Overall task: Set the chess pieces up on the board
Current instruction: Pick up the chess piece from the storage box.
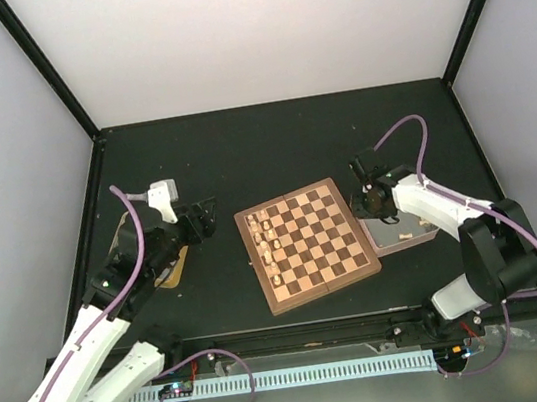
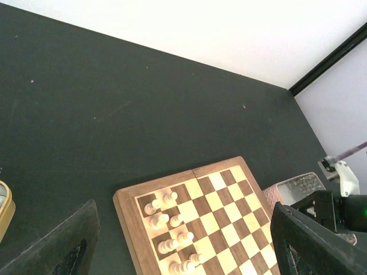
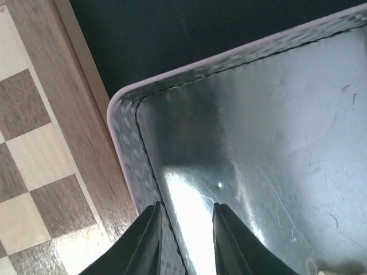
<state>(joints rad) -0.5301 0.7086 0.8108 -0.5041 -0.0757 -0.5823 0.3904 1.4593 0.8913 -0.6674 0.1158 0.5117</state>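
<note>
While both arms reach out over the dark table, the board lies flat at its middle, turned slightly askew. Several pale pieces stand upright on the board, all gathered in the two rows of squares along its left side. The left claw hovers above the table just left of the board and points toward it. Its fingers are spread wide with nothing between them, and the left wrist view looks through that gap onto the pale pieces. A gold tin sits partly under the left arm, near the table's left edge. A silvery tray with a textured rim lies right beside the board's right rim, so close that I cannot tell whether the two touch. Some small pale pieces lie inside it. The right claw hangs over the tray's corner nearest the board, its fingers drawn narrow. A slim gap shows between them and it is empty. Whether the tips touch the tray floor I cannot tell.
</note>
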